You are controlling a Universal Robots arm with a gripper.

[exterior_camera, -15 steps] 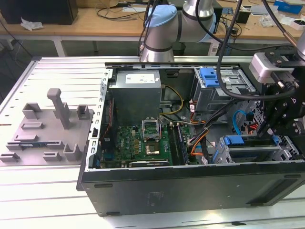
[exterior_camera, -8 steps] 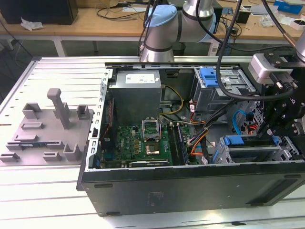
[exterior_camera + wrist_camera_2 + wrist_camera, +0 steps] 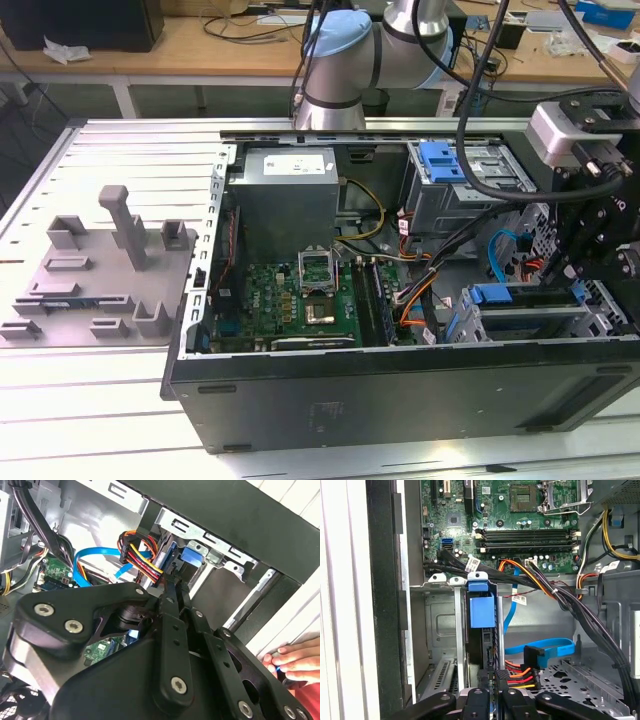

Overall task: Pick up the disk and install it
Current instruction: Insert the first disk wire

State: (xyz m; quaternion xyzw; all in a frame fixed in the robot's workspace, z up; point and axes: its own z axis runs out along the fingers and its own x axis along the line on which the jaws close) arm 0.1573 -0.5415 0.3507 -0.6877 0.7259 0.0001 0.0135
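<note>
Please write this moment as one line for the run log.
step: install | gripper: at disk's near end | disk: on edge inside bay | case: open

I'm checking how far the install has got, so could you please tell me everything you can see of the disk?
The disk stands on edge in a slot of the grey metal drive cage inside the open computer case. It is seen edge-on: a blue plastic bracket with a tab on the end, and a narrow dark edge beneath it. Its label is hidden. The gripper sits right at one end of it, and a red, orange and yellow cable lies beside it.
</note>
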